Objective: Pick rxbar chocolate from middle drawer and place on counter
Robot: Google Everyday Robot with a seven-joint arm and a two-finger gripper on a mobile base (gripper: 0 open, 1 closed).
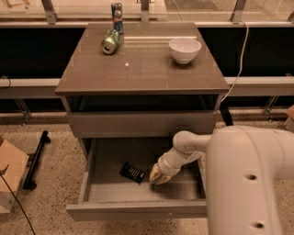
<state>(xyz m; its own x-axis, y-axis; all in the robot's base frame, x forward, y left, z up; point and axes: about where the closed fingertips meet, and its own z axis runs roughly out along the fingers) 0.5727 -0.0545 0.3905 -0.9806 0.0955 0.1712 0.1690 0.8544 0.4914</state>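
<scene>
The rxbar chocolate [132,173], a small flat black bar with pale lettering, lies on the grey floor of the open middle drawer [138,210], left of centre. My gripper [157,176] is down inside the drawer, just right of the bar, and does not hold it. The white arm reaches in from the right. The counter [142,69] is the glossy grey-brown top above.
On the counter a green soda can [110,41] lies on its side at the back left, another can [117,11] stands behind it, and a white bowl [184,49] sits at the back right. A cardboard box [9,176] stands on the floor at left.
</scene>
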